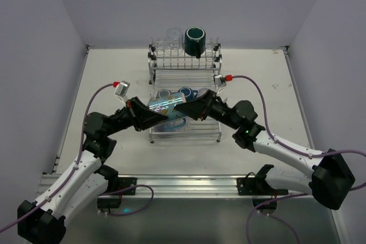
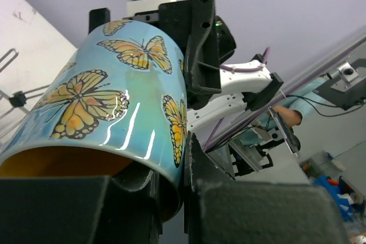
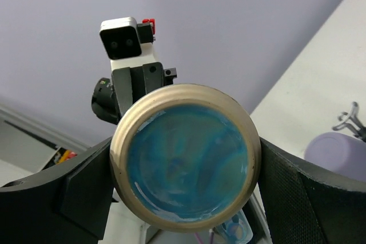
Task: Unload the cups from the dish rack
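Both arms meet over the front tray of the dish rack (image 1: 185, 132), and one light blue butterfly mug (image 2: 103, 107) is caught between them. It lies on its side, with its orange-lined mouth towards the left arm and its base towards the right.

The left fingers (image 2: 229, 198) are nearly closed and pinch the mug's wall at the rim, one finger inside the mouth and the other against the outer glaze.

The right fingers (image 3: 297, 192) are spread wide and clamp the body near the base. One black pad sits on each side of the tan foot ring, and the blue-glazed bottom faces the right wrist camera. The left wrist view shows one of these fingers pressed flat against the mug's far end.

From above, the mug sits across the middle of the tray, but the pictures do not show whether it is clear of the wires. Other cups (image 1: 186, 91) stand in the tray just behind it. A purple cup (image 3: 337, 154) shows at the edge of the right wrist view, beside a piece of rack wire.

On the raised rear tier sit a teal mug (image 1: 194, 41) and, to its left, clear glass tumblers (image 1: 171, 35). The rack stands on the white table (image 1: 108, 84).
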Robot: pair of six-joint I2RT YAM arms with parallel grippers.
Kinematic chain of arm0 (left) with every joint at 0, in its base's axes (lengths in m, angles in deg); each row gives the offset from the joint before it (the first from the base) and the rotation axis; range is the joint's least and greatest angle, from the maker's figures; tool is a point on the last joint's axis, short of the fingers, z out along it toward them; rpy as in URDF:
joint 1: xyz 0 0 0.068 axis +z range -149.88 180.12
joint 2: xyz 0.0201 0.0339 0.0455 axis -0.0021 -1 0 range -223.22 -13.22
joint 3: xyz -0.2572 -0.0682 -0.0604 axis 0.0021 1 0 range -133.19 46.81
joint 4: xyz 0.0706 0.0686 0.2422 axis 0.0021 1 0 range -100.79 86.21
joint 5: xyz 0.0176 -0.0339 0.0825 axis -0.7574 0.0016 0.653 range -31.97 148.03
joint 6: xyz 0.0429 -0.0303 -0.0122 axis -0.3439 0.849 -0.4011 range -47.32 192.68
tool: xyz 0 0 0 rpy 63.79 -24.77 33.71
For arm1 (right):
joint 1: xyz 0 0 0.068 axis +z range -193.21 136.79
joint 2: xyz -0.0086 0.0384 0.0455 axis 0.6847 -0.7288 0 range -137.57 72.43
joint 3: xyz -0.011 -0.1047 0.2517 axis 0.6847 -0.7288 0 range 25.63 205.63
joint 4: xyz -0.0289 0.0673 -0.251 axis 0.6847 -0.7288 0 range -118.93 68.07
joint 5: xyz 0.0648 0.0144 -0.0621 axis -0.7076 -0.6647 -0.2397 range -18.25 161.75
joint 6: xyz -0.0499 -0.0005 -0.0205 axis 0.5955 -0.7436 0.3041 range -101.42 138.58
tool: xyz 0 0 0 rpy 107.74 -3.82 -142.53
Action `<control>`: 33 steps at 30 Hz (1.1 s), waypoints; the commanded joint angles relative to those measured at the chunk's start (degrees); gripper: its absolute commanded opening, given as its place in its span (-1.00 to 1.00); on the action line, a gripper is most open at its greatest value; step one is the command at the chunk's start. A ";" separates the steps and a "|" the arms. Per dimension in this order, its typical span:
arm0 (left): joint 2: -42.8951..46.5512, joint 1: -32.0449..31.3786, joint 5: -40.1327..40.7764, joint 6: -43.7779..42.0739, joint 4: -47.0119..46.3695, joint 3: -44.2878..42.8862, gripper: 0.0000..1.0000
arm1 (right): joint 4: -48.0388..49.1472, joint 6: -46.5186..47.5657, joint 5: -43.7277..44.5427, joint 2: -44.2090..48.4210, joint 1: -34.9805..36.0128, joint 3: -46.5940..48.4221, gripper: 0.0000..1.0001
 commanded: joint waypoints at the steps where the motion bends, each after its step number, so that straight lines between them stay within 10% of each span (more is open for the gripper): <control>1: 0.96 -0.64 1.74 -1.52 -1.94 -2.30 -1.00 | 10.38 -0.42 0.66 -0.44 0.32 0.56 -0.08; 4: 1.57 -0.64 4.91 -6.61 5.86 -4.93 -1.00 | 9.16 0.10 3.38 1.31 0.23 -1.37 0.98; 12: 1.31 -0.47 23.41 -26.56 32.87 -18.89 -1.00 | -4.08 5.28 11.19 12.20 -3.28 -6.03 0.98; 26: -7.20 0.06 65.35 -36.41 65.57 -39.83 -1.00 | -33.54 20.04 17.00 29.78 -3.46 -2.09 0.96; 30: -12.83 4.44 68.73 -38.17 65.24 -40.71 -1.00 | -45.12 23.48 17.54 31.99 -3.46 1.51 0.38; 31: -15.45 6.11 67.16 -38.17 64.36 -40.45 -1.00 | -46.21 23.57 17.54 32.52 -3.37 1.61 0.86; 33: -18.19 12.08 60.57 -38.17 61.81 -38.97 -1.00 | -46.92 24.27 15.79 34.18 -3.37 0.56 0.98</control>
